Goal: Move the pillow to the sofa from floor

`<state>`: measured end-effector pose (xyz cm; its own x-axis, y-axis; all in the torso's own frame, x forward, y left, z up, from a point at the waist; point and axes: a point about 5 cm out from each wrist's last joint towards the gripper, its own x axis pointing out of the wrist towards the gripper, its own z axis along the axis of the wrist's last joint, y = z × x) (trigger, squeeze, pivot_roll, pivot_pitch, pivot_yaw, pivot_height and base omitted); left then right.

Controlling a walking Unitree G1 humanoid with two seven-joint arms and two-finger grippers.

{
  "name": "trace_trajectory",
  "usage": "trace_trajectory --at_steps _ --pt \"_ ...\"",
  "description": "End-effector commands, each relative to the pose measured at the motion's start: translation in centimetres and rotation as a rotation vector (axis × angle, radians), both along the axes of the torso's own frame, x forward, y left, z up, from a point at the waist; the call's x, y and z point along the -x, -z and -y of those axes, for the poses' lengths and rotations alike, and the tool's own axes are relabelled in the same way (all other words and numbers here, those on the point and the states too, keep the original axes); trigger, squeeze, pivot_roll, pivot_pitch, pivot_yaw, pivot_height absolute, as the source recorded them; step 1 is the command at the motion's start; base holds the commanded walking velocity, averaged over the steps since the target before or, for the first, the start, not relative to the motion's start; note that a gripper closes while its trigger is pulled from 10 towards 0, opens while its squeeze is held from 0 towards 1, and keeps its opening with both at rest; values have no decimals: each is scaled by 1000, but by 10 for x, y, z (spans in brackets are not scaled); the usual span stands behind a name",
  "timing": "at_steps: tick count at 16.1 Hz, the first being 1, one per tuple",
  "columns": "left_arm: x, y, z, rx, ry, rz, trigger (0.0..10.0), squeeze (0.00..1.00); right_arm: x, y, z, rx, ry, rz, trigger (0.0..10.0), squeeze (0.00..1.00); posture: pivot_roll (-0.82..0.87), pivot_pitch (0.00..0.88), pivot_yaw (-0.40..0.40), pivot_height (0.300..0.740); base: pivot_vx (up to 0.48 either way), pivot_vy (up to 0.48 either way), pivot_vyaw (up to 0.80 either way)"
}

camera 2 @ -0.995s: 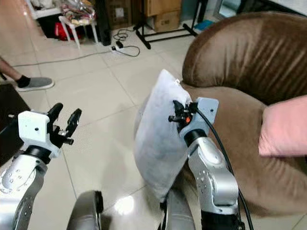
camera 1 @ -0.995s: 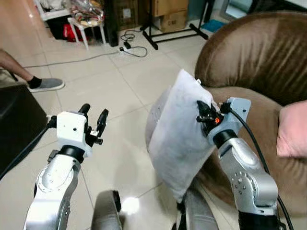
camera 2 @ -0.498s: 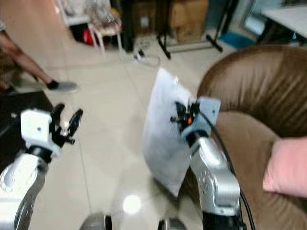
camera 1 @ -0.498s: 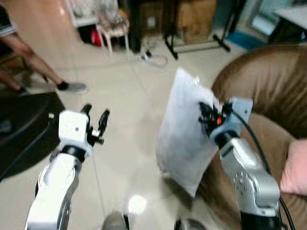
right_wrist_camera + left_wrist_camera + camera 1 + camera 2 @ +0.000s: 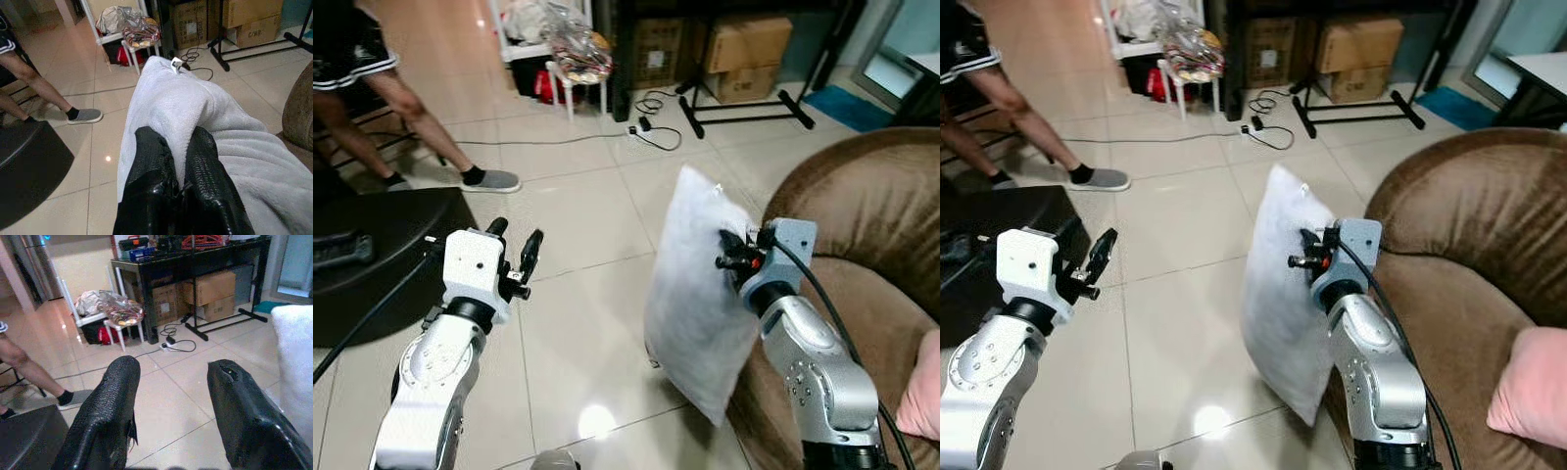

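Pillow (image 5: 697, 299) is hanging off my right claw (image 5: 173, 147), pinched tight on a fold near its top edge, clear of the floor (image 5: 578, 294) and just beside the sofa (image 5: 862, 235). Carry step, I reckon. Next up: swing it over the seat, then let go. Left claw (image 5: 171, 396) is spread apart, holding nothing.

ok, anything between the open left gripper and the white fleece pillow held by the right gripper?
Nothing. In the left eye view, bare beige floor tile separates the left gripper from the white fleece pillow pinched by the right gripper.
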<state>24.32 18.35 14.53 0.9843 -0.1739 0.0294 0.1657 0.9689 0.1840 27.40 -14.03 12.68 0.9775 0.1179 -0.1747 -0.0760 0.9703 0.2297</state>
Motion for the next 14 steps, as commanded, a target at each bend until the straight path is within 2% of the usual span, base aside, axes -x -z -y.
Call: trace_trajectory --at_steps 1,14 --pt "1 3 2 6 12 -14 10000 0 -1 -6 4 -3 23 36 10000 0 -4 0 -18 740 0 0 -775" --pt "0 4 -2 8 -13 -17 10000 0 -5 -1 2 -20 49 21 10000 0 6 0 -18 740 0 0 -782"
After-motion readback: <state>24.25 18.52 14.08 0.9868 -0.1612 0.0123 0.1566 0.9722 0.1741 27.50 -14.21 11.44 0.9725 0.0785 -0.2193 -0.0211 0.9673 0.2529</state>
